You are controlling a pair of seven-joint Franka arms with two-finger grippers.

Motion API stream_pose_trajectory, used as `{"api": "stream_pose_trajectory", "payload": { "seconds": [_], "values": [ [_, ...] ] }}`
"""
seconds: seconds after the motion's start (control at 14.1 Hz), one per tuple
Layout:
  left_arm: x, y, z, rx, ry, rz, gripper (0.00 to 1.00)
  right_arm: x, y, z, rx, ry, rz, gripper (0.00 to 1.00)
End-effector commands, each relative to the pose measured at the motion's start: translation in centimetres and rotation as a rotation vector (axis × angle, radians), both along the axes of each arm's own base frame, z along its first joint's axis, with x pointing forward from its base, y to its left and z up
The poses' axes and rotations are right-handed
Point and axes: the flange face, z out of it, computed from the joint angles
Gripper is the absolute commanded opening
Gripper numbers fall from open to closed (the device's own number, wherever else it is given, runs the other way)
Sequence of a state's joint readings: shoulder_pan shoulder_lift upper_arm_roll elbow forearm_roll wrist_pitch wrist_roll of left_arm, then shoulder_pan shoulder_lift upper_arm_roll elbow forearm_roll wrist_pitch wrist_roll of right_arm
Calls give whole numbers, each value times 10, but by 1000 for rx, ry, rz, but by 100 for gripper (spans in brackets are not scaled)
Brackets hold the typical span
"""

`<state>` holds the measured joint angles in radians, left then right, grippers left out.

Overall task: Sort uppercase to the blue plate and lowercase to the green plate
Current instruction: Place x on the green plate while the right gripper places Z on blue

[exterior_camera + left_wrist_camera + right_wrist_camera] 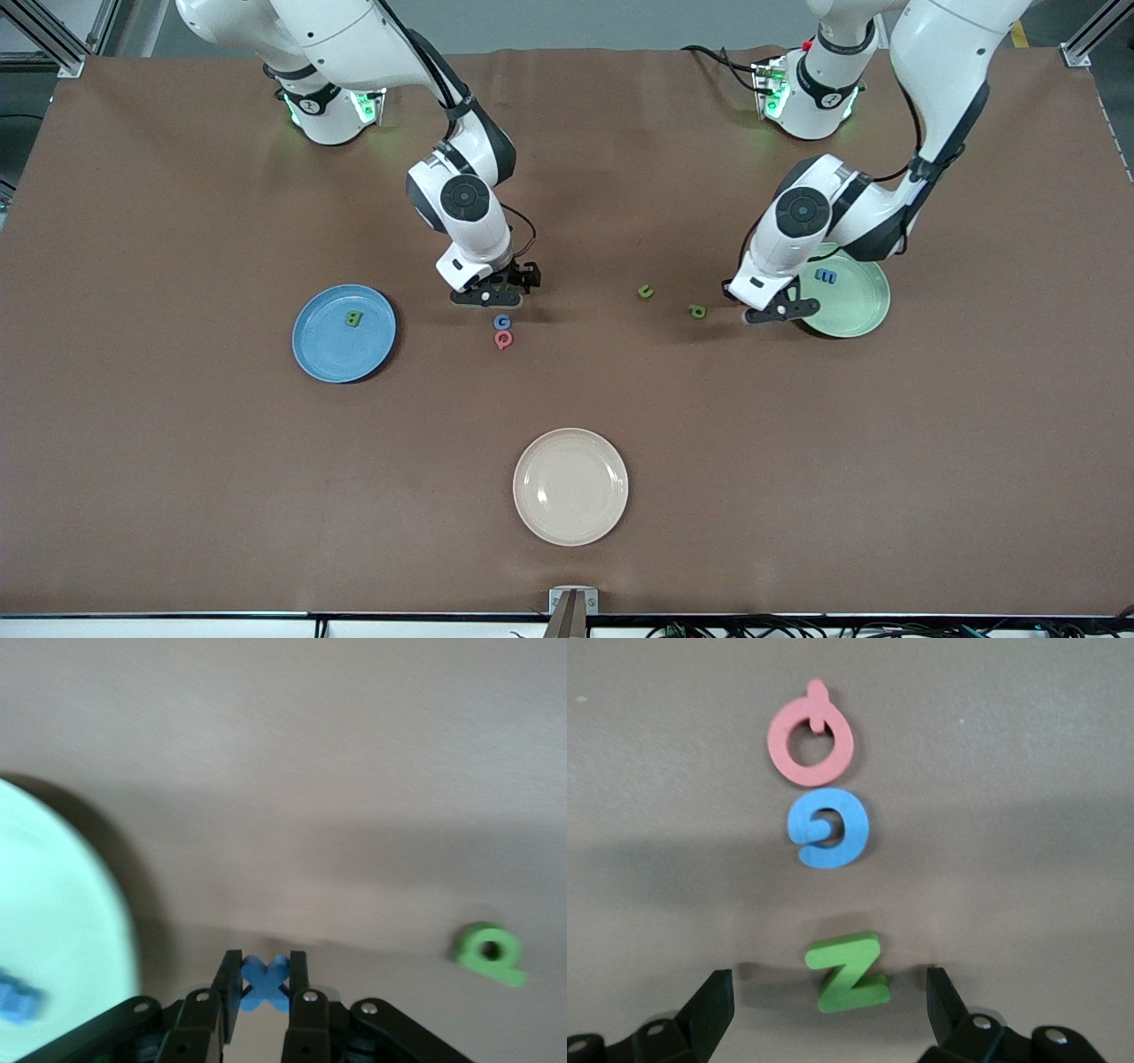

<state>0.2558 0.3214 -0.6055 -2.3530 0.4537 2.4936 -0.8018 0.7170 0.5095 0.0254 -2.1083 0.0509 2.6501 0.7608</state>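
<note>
My right gripper [494, 295] [828, 1010] is open, low at the table, with its jaws on either side of the green N [849, 972]. The blue G [502, 322] [827, 827] and pink-red Q [504, 339] [811, 733] lie just nearer the front camera. The green B [353, 319] lies on the blue plate [319, 350]. My left gripper [780, 310] [264, 985] is shut on the blue x [265, 981], low beside the rim of the green plate [864, 310] [53, 904]. The blue m [826, 276] [18, 1003] lies on that plate. The green p [698, 311] [490, 952] and green u [646, 291] lie on the table between the grippers.
A cream plate [570, 486] sits near the table's front edge, well nearer the front camera than the letters. The brown table [177, 443] spreads wide around the plates.
</note>
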Motion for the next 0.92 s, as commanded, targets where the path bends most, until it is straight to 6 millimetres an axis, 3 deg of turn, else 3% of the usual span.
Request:
{"api": "stream_pose_trajectory", "payload": {
  "seconds": [0.0,0.35,0.5,0.57,0.64,0.85],
  "values": [
    [-3,38,20,33,-5,-81,14,0,-6,5,7,-25,7,92],
    [3,123,22,13,44,-235,14,-5,-9,0,-8,-11,19,62],
    [4,150,18,-3,63,-281,14,-5,-12,-2,-12,-7,15,36],
    [2,160,14,-10,67,-290,14,-5,-14,-3,-17,0,9,8],
    [0,164,10,-23,67,-298,14,-3,-18,-3,-24,9,-4,0],
    [-7,187,-4,-21,69,-325,14,18,-52,8,-67,64,-18,0]
  ]
}}
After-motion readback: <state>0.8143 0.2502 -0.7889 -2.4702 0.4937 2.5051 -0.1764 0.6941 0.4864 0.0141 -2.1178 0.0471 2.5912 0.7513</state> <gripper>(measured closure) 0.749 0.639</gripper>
